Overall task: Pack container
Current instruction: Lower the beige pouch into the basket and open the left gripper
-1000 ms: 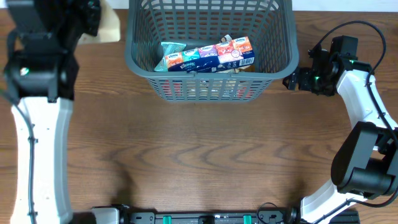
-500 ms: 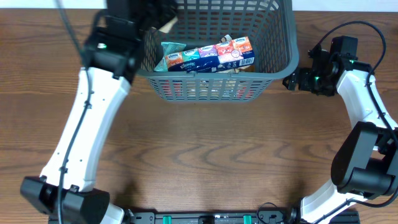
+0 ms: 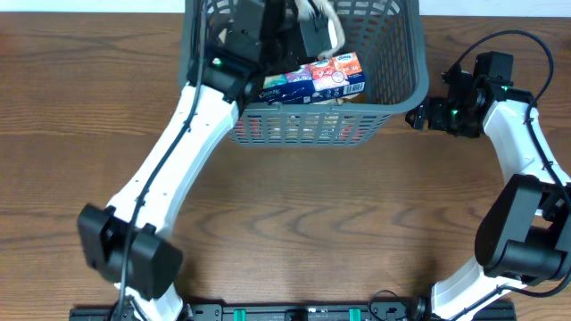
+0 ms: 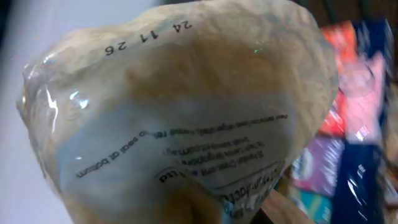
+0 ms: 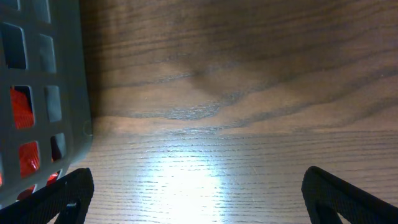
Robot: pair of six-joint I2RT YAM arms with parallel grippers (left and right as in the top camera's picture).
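The dark grey slotted container (image 3: 403, 62) stands at the back middle of the table, with a row of colourful tissue packets (image 3: 335, 73) inside. My left gripper (image 3: 302, 28) is over the container's inside, shut on a beige, partly clear packet (image 3: 326, 20). That packet (image 4: 186, 112) fills the left wrist view and hides the fingers; the colourful packets (image 4: 351, 118) show below it at the right. My right gripper (image 3: 416, 116) is open and empty, low over the table just right of the container. The container's wall (image 5: 37, 93) shows at the left of the right wrist view, and both fingertips (image 5: 199, 199) are spread wide.
Brown wooden table (image 3: 294, 214) in front of the container. Something red (image 5: 22, 106) shows through the container's slots. My left arm (image 3: 178, 160) stretches diagonally from the front left over the table to the container.
My left arm has swung from the far left of the table rightward to over the container, carrying the beige packet. The right arm has not moved.
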